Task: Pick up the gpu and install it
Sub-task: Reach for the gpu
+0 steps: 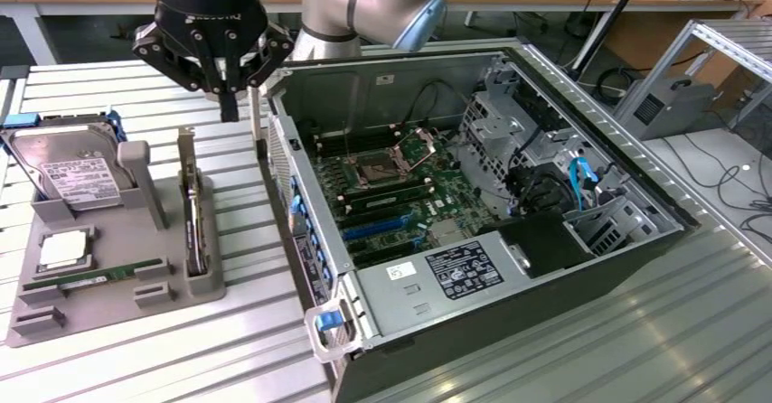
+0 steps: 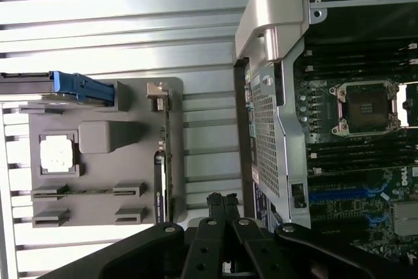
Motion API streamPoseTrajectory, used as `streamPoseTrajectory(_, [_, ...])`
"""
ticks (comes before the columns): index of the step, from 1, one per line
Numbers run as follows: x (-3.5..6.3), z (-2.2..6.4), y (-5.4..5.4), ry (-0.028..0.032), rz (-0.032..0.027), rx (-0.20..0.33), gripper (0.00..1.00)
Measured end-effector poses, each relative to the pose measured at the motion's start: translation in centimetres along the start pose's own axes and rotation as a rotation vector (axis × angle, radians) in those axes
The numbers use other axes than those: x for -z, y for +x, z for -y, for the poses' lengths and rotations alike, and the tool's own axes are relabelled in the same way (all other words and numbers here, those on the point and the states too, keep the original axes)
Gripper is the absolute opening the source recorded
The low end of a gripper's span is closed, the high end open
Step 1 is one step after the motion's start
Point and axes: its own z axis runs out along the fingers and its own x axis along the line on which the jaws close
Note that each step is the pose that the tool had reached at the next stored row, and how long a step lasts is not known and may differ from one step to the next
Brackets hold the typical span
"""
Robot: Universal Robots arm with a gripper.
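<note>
Your gripper (image 2: pixel 222 204), fingers pressed together and empty, hovers beside the open case (image 2: pixel 268 129); the gpu (image 1: pixel 190 209) stands on edge in the tray (image 1: pixel 181 285) below, toward the exterior view's left, lengthwise along the case

Black claw (image 1: pixel 230 110), grey tray (image 1: pixel 199 283), dark gpu (image 1: pixel 191 213) with silver bracket (image 1: pixel 184 143), green motherboard (image 1: pixel 417 200) with blue slots (image 1: pixel 376 229), pale tabletop (image 1: pixel 145 367) striped in parallel ridges
</note>
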Motion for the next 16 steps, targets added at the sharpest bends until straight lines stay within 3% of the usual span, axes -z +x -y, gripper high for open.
streamPoseTrajectory(16, [0.05,0.14,1.9,0.0000,-0.0001,0.000,0.11])
